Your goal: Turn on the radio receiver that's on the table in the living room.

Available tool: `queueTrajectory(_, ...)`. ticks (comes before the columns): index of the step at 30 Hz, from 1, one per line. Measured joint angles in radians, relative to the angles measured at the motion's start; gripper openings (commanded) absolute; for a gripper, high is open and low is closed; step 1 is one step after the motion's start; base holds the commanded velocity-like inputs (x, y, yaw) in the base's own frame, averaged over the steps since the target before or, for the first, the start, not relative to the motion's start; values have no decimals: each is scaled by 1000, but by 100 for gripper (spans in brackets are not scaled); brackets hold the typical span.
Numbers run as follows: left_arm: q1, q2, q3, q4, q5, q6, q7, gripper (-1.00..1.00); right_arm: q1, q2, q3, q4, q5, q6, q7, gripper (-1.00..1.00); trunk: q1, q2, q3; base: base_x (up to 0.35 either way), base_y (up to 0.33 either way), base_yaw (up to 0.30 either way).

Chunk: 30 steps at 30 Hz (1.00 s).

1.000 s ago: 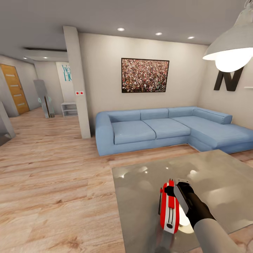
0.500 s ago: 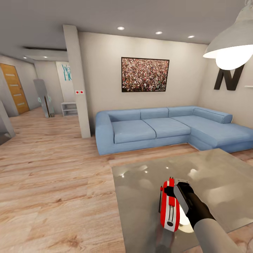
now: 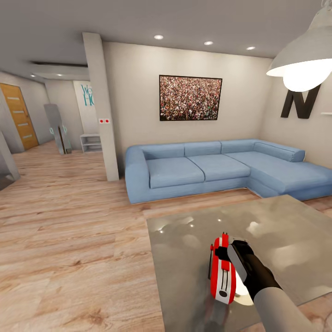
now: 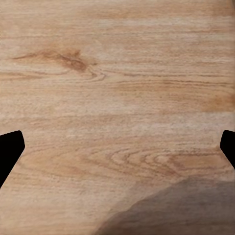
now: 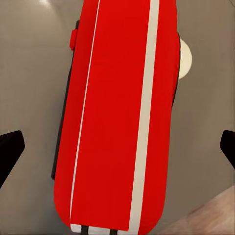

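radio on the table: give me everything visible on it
The radio is small, glossy red with white stripes running along its length and a white end face with a dark slot toward the camera. It stands on a narrow edge near the front of the grey reflective table. The right end effector is at its right side and top; whether it actually touches, or is open or shut, is unclear.

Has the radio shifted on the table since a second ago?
No. The radio receiver sits at the same spot against the table's near-left edge, with the right claw at its side.
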Motion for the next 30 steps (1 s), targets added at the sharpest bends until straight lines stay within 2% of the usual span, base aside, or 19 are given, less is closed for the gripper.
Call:
queueTrajectory(10, 0, 0, 0, 0, 0, 0, 5, 100, 0, 2, 1, 3, 0, -1, 1, 100, 34, -63, -28, 0, 0, 0)
queueTrajectory(28, 0, 0, 0, 0, 0, 0, 2, 100, 0, 7, 3, 7, 0, -1, 2, 100, 34, -63, -28, 0, 0, 0)
queueTrajectory(30, 0, 0, 0, 0, 0, 0, 4, 100, 0, 7, 3, 8, 0, -1, 2, 100, 42, -77, -34, 0, 0, 0)
